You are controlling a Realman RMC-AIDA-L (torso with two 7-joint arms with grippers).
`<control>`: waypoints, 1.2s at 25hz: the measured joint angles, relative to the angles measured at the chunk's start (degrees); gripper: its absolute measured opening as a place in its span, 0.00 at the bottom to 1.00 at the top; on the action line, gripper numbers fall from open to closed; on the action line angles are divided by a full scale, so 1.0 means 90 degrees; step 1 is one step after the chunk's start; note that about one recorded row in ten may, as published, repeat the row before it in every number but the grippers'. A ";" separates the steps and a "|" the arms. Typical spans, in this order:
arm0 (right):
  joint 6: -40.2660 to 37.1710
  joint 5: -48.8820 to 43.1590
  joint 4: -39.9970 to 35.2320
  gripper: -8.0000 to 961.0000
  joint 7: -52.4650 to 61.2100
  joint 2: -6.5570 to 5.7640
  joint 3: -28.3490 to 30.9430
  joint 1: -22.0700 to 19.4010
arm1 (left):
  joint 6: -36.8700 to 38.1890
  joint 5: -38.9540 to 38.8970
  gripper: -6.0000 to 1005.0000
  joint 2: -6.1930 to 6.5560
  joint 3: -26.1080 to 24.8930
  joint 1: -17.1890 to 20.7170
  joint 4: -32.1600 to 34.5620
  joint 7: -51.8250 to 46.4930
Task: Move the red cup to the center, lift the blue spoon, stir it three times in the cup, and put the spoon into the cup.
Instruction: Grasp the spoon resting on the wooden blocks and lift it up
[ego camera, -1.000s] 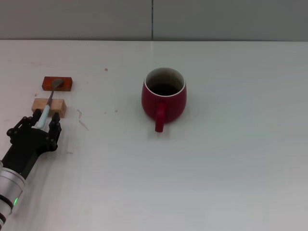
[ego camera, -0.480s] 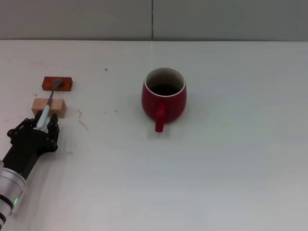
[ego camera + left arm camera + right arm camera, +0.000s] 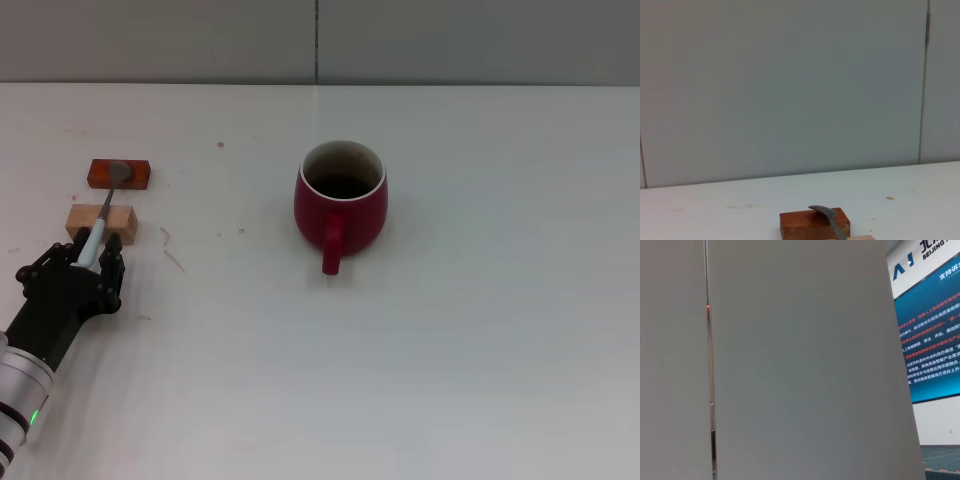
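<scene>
Since a second ago the left hand (image 3: 90,262) has stayed in place, closing around the slim pale-blue-handled metal spoon (image 3: 104,212), handle tip between the narrowed fingers. Its bowl rests on the red-brown block (image 3: 119,174), its handle over the pale wooden block (image 3: 100,222). The rounded dark-red ceramic cup (image 3: 341,204) stands mid-frame on the white table (image 3: 480,330). Held so near its tip, the spoon may pivot or slip when lifted. The right hand is unseen; its wrist view shows a partly readable "BEIJING" sign.

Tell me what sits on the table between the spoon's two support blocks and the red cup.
Nothing. In the head view the table is bare, apart from faint marks, between the red-brown block and tan block under the blue spoon and the red cup.
</scene>
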 joint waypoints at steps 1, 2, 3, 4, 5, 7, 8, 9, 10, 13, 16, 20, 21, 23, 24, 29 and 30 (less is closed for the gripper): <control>0.0000 0.0000 -0.0001 0.80 0.0000 0.0000 0.0000 0.0000 | 0.0000 0.0000 0.33 0.0000 -0.0002 0.0000 0.0000 0.0000; 0.0000 0.0000 -0.0002 0.80 0.0000 0.0000 -0.0001 0.0000 | 0.0000 0.0000 0.33 0.0000 -0.0004 0.0000 0.0000 -0.0001; 0.0000 0.0000 -0.0002 0.80 0.0000 0.0000 -0.0001 0.0000 | 0.0000 0.0000 0.33 0.0000 -0.0007 0.0000 0.0000 -0.0001; 0.0000 0.0000 -0.0003 0.80 0.0000 0.0000 -0.0001 0.0000 | 0.0000 0.0000 0.33 0.0000 -0.0007 0.0000 0.0000 -0.0001; 0.0000 0.0000 -0.0004 0.80 0.0000 0.0000 -0.0001 0.0000 | 0.0000 0.0000 0.33 0.0000 -0.0007 0.0000 0.0000 -0.0001; -0.0003 0.0000 -0.0004 0.80 0.0000 0.0000 -0.0001 0.0000 | 0.0000 0.0000 0.33 0.0000 -0.0007 0.0000 0.0000 -0.0001; -0.0005 0.0000 -0.0004 0.80 0.0000 0.0000 -0.0001 0.0000 | 0.0000 0.0000 0.33 0.0000 -0.0007 0.0000 0.0000 -0.0001; -0.0007 0.0000 -0.0004 0.80 0.0000 0.0000 -0.0001 0.0000 | 0.0000 0.0000 0.33 0.0000 -0.0007 -0.0001 0.0000 -0.0002; -0.0009 0.0000 -0.0002 0.80 0.0000 0.0000 -0.0002 0.0000 | -0.0001 0.0000 0.33 0.0000 -0.0007 -0.0003 0.0000 -0.0001; -0.0010 0.0000 0.0003 0.80 0.0000 0.0000 -0.0010 0.0000 | -0.0004 0.0000 0.33 0.0000 -0.0007 -0.0007 0.0000 -0.0001; -0.0010 0.0000 0.0005 0.80 0.0000 0.0001 -0.0011 0.0000 | -0.0006 0.0000 0.33 0.0005 -0.0007 -0.0009 0.0000 -0.0001; -0.0010 0.0000 0.0006 0.80 0.0000 0.0000 -0.0019 0.0000 | -0.0011 0.0000 0.32 0.0007 -0.0007 -0.0010 0.0000 -0.0001; -0.0010 0.0000 0.0005 0.80 0.0000 0.0001 -0.0035 0.0000 | -0.0012 0.0000 0.32 0.0008 -0.0007 -0.0010 0.0001 -0.0001; -0.0010 0.0001 0.0006 0.80 0.0000 0.0000 -0.0068 0.0000 | -0.0012 0.0000 0.32 0.0009 -0.0007 -0.0010 0.0008 0.0000; -0.0010 0.0001 0.0006 0.80 0.0001 -0.0001 -0.0079 0.0000 | -0.0012 0.0000 0.31 0.0010 -0.0018 -0.0010 0.0014 0.0002; -0.0024 0.0001 0.0006 0.80 0.0000 -0.0008 -0.0089 0.0000 | -0.0013 0.0000 0.31 0.0010 -0.0066 -0.0010 0.0020 0.0002; -0.0024 0.0001 0.0006 0.80 0.0000 -0.0008 -0.0089 0.0000 | -0.0013 0.0000 0.30 0.0010 -0.0066 -0.0010 0.0020 0.0002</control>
